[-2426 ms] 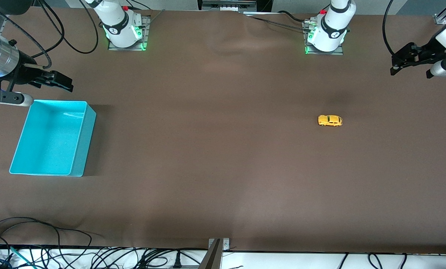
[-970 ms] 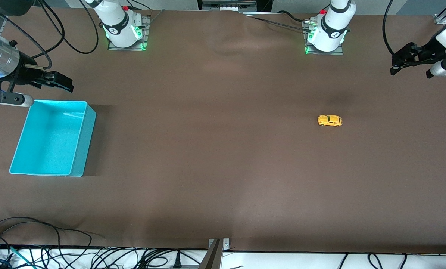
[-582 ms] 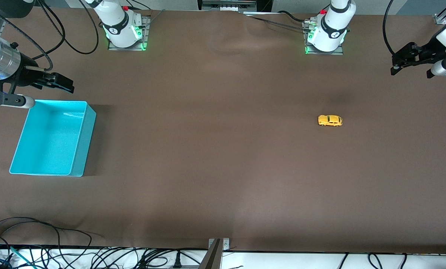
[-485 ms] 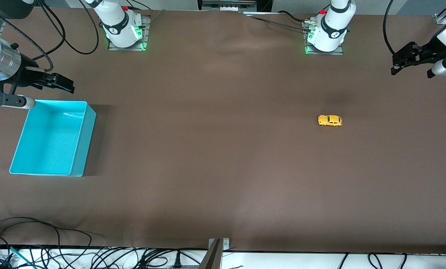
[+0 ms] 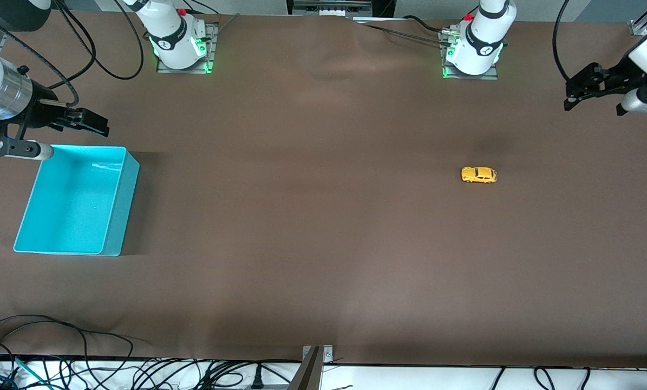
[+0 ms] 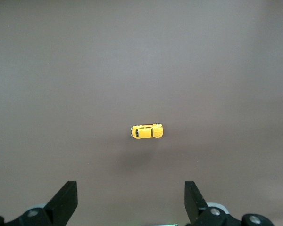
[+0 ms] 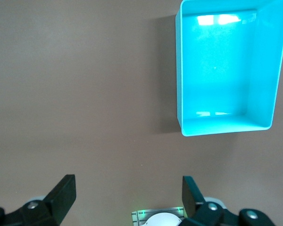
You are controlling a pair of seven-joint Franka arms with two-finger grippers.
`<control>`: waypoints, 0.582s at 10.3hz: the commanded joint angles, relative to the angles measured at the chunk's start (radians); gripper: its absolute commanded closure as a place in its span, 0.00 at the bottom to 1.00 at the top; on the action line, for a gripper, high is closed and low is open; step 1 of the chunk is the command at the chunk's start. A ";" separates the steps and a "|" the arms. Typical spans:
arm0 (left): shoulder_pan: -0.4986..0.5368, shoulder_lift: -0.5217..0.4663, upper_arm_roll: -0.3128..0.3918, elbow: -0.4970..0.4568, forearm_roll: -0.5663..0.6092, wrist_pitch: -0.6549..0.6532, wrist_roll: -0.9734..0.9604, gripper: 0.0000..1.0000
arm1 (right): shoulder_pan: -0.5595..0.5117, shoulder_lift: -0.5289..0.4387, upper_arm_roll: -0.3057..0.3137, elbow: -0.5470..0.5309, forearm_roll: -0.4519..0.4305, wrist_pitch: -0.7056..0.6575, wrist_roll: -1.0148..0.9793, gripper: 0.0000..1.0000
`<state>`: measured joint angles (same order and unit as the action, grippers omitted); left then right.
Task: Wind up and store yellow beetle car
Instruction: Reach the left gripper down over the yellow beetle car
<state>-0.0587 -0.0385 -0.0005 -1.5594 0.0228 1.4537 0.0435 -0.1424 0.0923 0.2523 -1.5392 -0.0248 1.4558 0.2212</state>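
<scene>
The yellow beetle car (image 5: 478, 175) stands on its wheels on the brown table toward the left arm's end. It also shows in the left wrist view (image 6: 146, 131), out ahead of the fingers. My left gripper (image 5: 576, 93) hangs open and empty over the table's end, well apart from the car; its fingers are spread wide in its wrist view (image 6: 130, 202). My right gripper (image 5: 93, 123) is open and empty, up over the table by the turquoise bin's rim; it shows spread in its wrist view (image 7: 129, 197).
The empty turquoise bin (image 5: 122, 206) sits at the right arm's end of the table, also in the right wrist view (image 7: 179, 70). The two arm bases (image 5: 180, 43) (image 5: 475, 49) stand along the table's edge farthest from the front camera. Cables lie off the near edge.
Both grippers have drifted only slightly and stay open. The car and the bin have not moved.
</scene>
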 commanded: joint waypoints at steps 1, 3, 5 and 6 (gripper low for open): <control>0.008 0.012 0.002 -0.107 -0.012 0.028 0.002 0.00 | -0.005 0.013 0.008 0.014 0.002 -0.005 0.000 0.00; 0.020 0.012 0.004 -0.259 -0.015 0.190 -0.002 0.00 | -0.005 0.014 0.008 0.014 0.000 -0.005 -0.019 0.00; 0.020 0.006 0.004 -0.426 -0.015 0.398 -0.011 0.00 | -0.005 0.014 0.008 0.016 0.000 0.009 -0.022 0.00; 0.020 0.006 0.004 -0.486 -0.014 0.466 -0.011 0.00 | -0.006 0.014 0.007 0.016 0.000 0.009 -0.022 0.00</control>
<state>-0.0450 0.0019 0.0072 -1.9404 0.0217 1.8272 0.0428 -0.1420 0.1004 0.2528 -1.5391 -0.0248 1.4653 0.2145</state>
